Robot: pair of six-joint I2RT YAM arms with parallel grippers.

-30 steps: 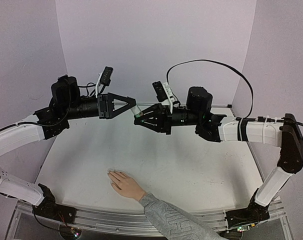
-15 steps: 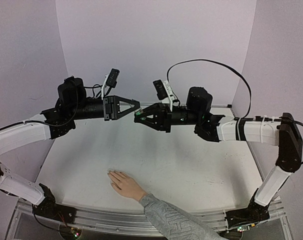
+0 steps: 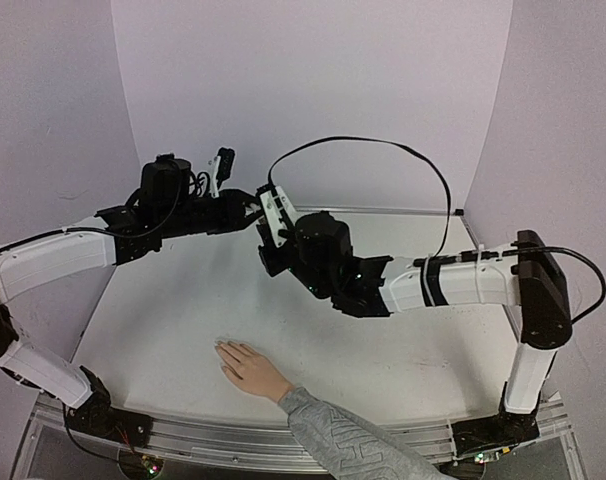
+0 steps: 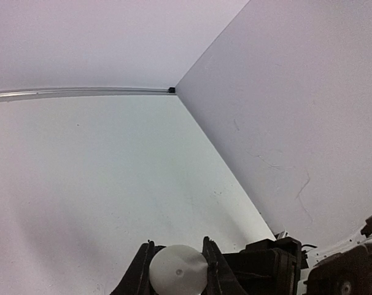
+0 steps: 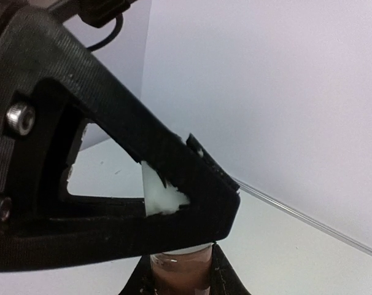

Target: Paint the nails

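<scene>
1. Left pincer (image 4: 177,249), on its long white-and-black arm, is pressing its fingers against both sides of a round white cap (image 4: 178,270). The right pincer (image 5: 181,273) is reaching in from the opposite side and pinching the bottle (image 5: 180,263) just under that cap.
2. The white table (image 3: 183,300) is lying beneath both arms, with the two pincers meeting in the air above its far half.
3. A grey patterned sleeve (image 3: 343,440) is coming in over the table's near edge.
4. The hand (image 3: 248,368) is resting flat on the table, palm down, fingers pointing left and away, well apart from both pincers.
5. The bottle is showing pinkish-brown contents between the right fingers.
6. The nails (image 3: 221,348) are sitting at the fingertips on the table, too small for their colour to be told.
</scene>
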